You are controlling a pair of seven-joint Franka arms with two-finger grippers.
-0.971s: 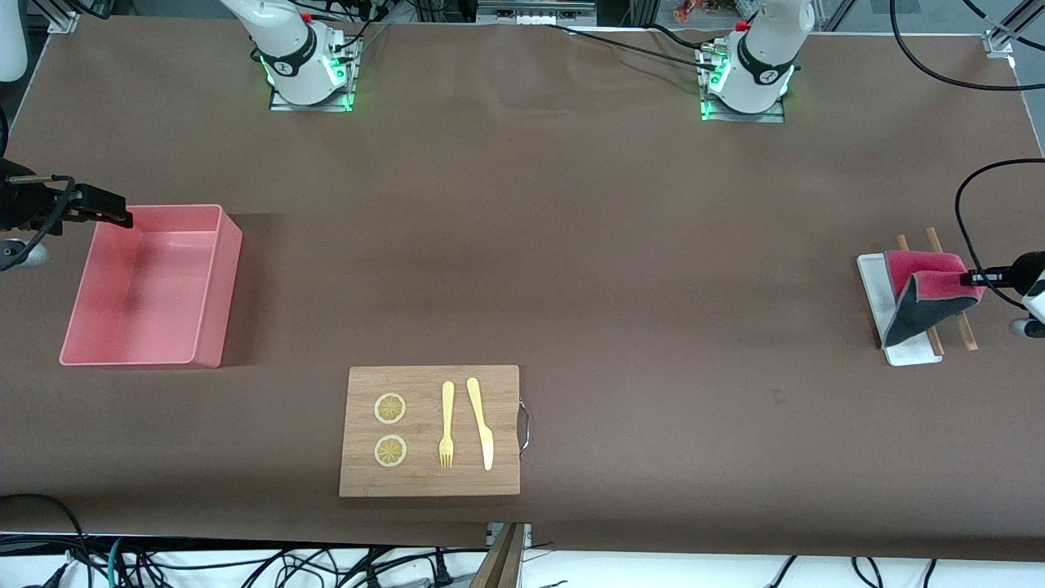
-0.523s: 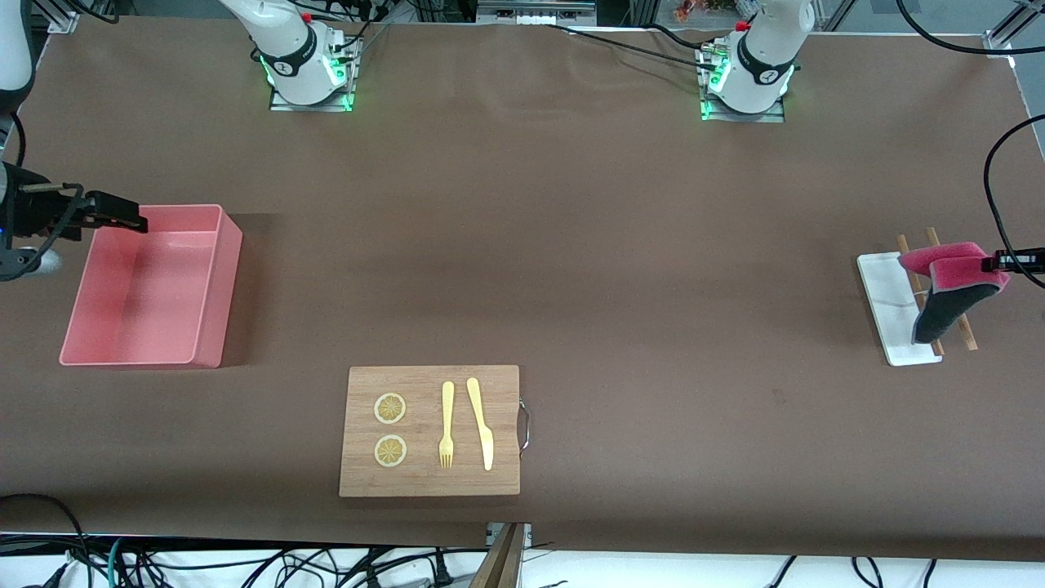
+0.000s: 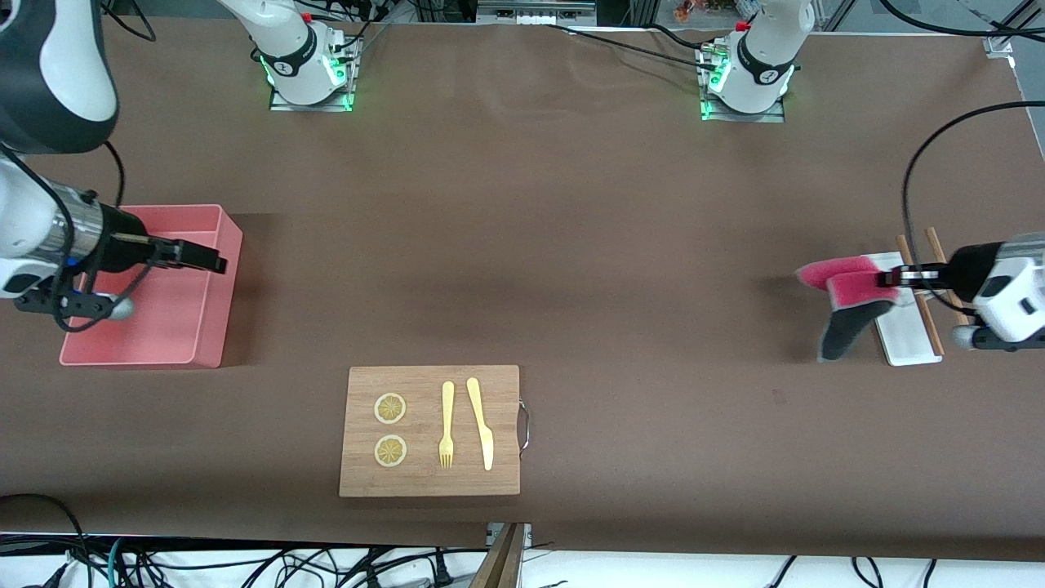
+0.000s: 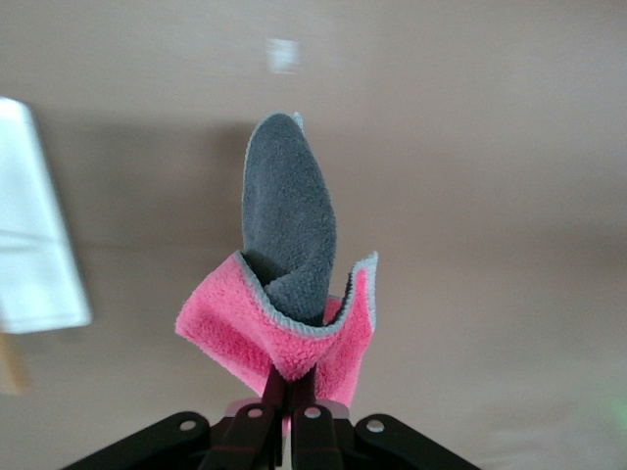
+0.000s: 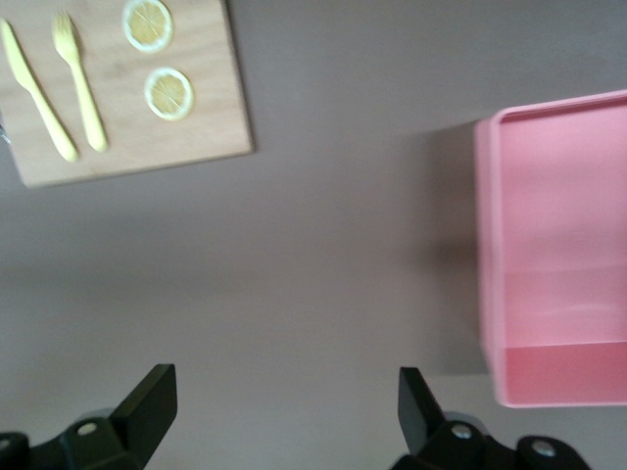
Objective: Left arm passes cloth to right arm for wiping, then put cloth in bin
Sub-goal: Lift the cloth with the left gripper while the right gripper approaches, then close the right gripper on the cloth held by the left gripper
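So my left gripper (image 3: pixel 888 278) is clamped on the cloth (image 3: pixel 841 298), hiding its pinched edge; right gripper (image 3: pixel 214 260) hangs wide apart over the bin (image 3: pixel 208 347).

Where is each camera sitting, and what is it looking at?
Front view: high across the table, facing both arms' bases; it sees the bin, the board, the cloth and the tray.
Left wrist view: on the left arm, looking down past the left gripper, shut on the cloth, with the tray at the edge.
Right wrist view: on the right arm, looking down between the open right gripper at the board and bin.
Shared: front and left wrist views both show the cloth.
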